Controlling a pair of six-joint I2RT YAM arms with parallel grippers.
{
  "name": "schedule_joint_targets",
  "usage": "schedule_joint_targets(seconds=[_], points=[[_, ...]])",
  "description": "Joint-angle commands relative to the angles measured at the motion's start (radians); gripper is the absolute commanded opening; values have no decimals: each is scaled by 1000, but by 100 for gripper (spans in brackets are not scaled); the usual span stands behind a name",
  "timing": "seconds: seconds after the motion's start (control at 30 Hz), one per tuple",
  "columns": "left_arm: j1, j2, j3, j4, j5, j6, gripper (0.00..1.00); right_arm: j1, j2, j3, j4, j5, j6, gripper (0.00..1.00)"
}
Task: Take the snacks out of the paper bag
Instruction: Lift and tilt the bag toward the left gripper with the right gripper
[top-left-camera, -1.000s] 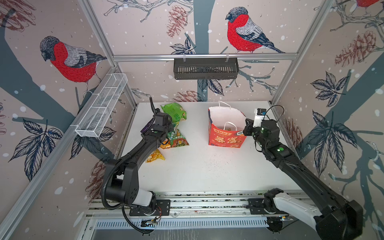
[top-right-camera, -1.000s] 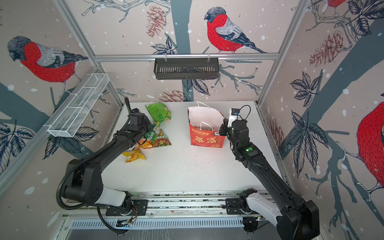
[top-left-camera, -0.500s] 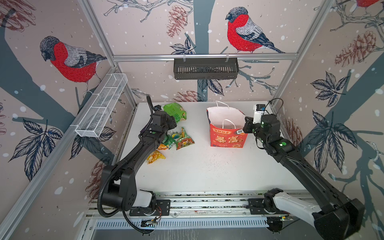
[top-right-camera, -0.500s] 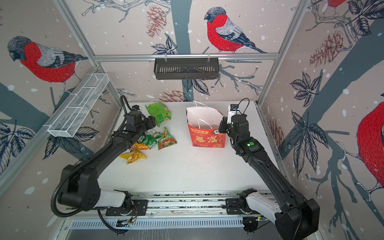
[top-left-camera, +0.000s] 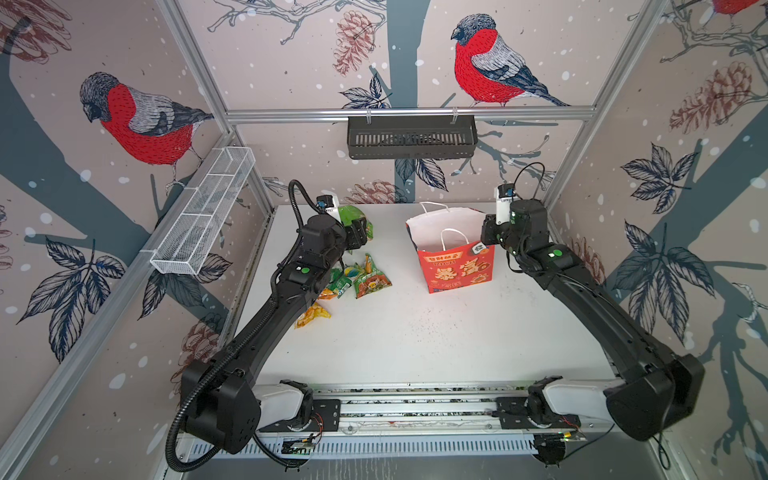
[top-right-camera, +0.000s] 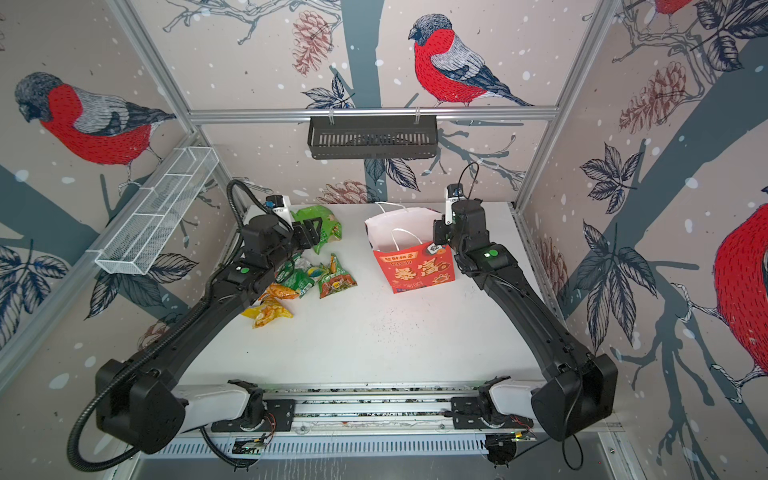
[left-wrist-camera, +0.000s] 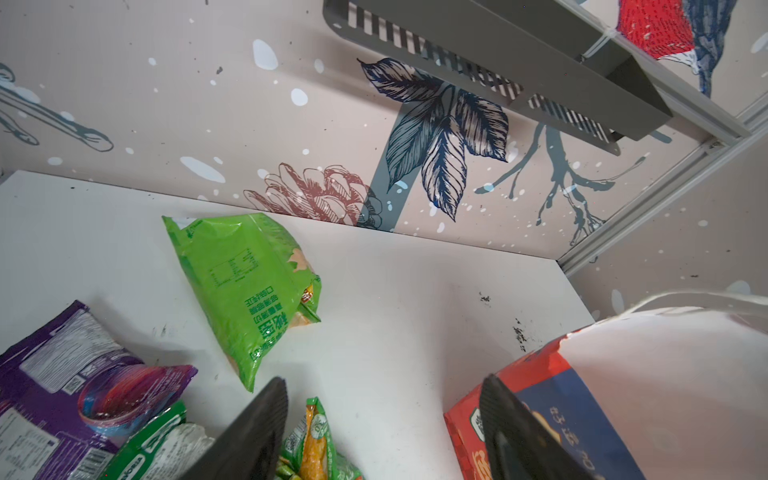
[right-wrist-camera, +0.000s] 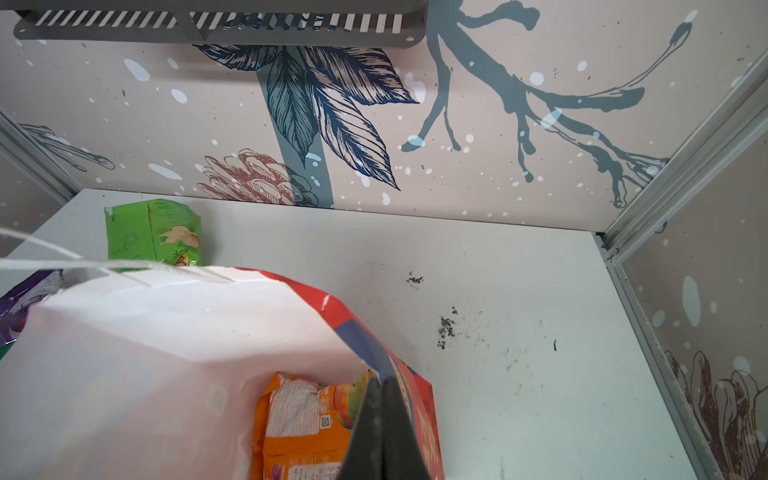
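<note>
The paper bag (top-left-camera: 457, 266) is standing upright, right of middle on the table (top-left-camera: 415, 340), mouth facing up, wide face frontward. The right gripper (right-wrist-camera: 383, 384) is clenching its right rim, with 1 orange packet (right-wrist-camera: 303, 424) lying inside. The left gripper (left-wrist-camera: 384, 382), clenched 1 second ago, is hovering released near the bright green packet (left-wrist-camera: 249, 286), the green-red packet (top-left-camera: 372, 282) lying freed, long axis front-to-back.
</note>
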Motion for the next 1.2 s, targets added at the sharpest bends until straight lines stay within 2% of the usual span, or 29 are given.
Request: schedule_joint_targets(seconds=[0.0, 0.17, 0.37, 0.53, 0.8, 0.9, 1.17], points=[[-16, -1, 14, 50, 39, 1, 74, -10, 24, 41, 68, 14, -92, 0], [-52, -2, 13, 45, 41, 0, 74, -18, 89, 110, 137, -23, -217, 0], [-112, -36, 6, 22, 8, 8, 73, -2, 128, 180, 144, -30, -270, 0], [-173, -68, -20, 19, 0, 3, 73, 68, 38, 48, 243, -68, -342, 0], [-345, -85, -40, -12, -13, 2, 72, 151, -7, -63, 261, 31, -326, 0], [-393, -100, -54, 17, 33, 18, 70, 180, -30, -102, 273, 60, -314, 0], [-417, -110, -172, 91, 107, 29, 68, 227, -173, -266, 367, 26, -299, 0]])
